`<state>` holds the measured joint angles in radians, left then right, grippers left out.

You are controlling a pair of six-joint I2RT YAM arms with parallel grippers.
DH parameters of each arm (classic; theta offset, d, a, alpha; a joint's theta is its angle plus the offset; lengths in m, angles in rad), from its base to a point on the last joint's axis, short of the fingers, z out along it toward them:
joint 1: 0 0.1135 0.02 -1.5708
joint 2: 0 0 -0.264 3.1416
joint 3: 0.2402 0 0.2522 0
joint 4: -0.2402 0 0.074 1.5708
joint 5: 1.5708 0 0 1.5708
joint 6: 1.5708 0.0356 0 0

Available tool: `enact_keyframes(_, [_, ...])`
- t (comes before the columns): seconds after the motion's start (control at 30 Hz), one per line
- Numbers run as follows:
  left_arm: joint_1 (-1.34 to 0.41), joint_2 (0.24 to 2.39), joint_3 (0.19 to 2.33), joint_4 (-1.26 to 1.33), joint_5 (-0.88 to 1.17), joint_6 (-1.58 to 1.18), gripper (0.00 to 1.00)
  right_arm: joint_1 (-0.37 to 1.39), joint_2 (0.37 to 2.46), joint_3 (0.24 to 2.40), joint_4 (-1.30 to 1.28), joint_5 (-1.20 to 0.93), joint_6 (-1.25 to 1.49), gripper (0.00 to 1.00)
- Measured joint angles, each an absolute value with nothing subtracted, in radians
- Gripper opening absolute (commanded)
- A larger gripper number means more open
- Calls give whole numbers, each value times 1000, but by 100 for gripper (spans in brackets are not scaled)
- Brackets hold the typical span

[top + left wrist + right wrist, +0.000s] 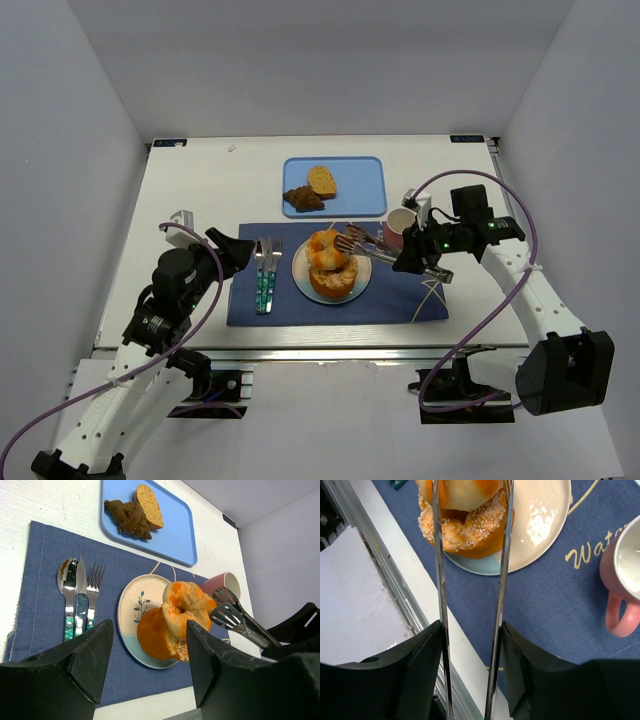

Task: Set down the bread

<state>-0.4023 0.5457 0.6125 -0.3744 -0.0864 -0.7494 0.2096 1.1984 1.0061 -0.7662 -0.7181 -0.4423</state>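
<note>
You have four pieces of bread in all: a slice point(321, 180) and a dark pastry point(303, 200) touching each other on the one blue tray point(362, 196) at the far side of the surface point(200, 190), and a crumb-topped bun point(332, 284) with a paler roll point(326, 250) on the one plate point(362, 283). There is one navy mat point(400, 300) under the plate and one pink cup point(399, 225) at its far right corner. Three pieces of cutlery lie side by side on the mat left of the plate: spoon point(67, 587), knife point(80, 600) and fork point(94, 592). There is a single pair of tongs point(385, 250). Your right pincer point(424, 262) is closed on the tong handles, with both steel arms running out between its fingers point(422, 665) towards the plate. The roll sits at the far end of the tongs from that pincer, tilted and leaning on top of the bun over the plate. The tong heads flank it on its cup side; whether they actually squeeze it you cannot tell from these views. Your left pincer point(236, 250) is spread wide and holds nothing, hovering over the far left part of the mat beside the cutlery, well apart from the roll.
</note>
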Motion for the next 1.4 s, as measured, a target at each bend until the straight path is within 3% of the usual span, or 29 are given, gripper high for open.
enact_keyframes(0.07, [-402, 543, 612, -375, -86, -750, 69, 210, 1197, 1007, -757, -723, -434, 47])
enact_keyframes(0.23, [-402, 538, 612, -383, -87, -750, 70, 210, 1198, 1008, -757, -743, -426, 22])
enact_keyframes(0.37, [-402, 536, 612, -386, -87, -750, 70, 210, 1198, 1012, -759, -757, -419, 16])
enact_keyframes(0.7, [-402, 535, 612, -389, -87, -750, 70, 198, 1177, 1032, -752, -808, -360, 13])
enact_keyframes(1.07, [-402, 536, 610, -385, -86, -752, 70, 184, 977, 986, -738, -848, -349, 14])
enact_keyframes(1.3, [-402, 562, 603, -373, -85, -752, 70, 183, 1001, 913, -752, -808, -367, 19])
enact_keyframes(1.37, [-402, 569, 603, -373, -85, -752, 70, 183, 1011, 908, -752, -796, -376, 23])
enact_keyframes(1.4, [-402, 571, 603, -373, -85, -752, 70, 183, 1013, 906, -751, -791, -378, 31])
